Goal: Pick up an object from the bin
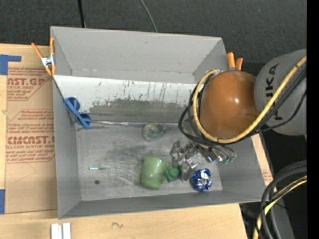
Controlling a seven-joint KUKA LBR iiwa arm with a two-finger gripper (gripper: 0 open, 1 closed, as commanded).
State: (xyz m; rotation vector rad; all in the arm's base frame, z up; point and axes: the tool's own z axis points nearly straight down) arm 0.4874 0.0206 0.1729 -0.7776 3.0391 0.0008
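Bin floor mostly bare. Gripper hangs low at near right; open or shut, I cannot tell. Just beside it: pale green cup, blue-white ball, small dark green piece. Approach step, I judge; next, centre over one, then close.

Matte black background surface spans far side, beyond grey metal bin. Thin grey cable curves across it. Thicker black cord runs straight, further left. Pale tan flat surface lies along near side, against bin's edge. Small white strip rests on it, toward left.
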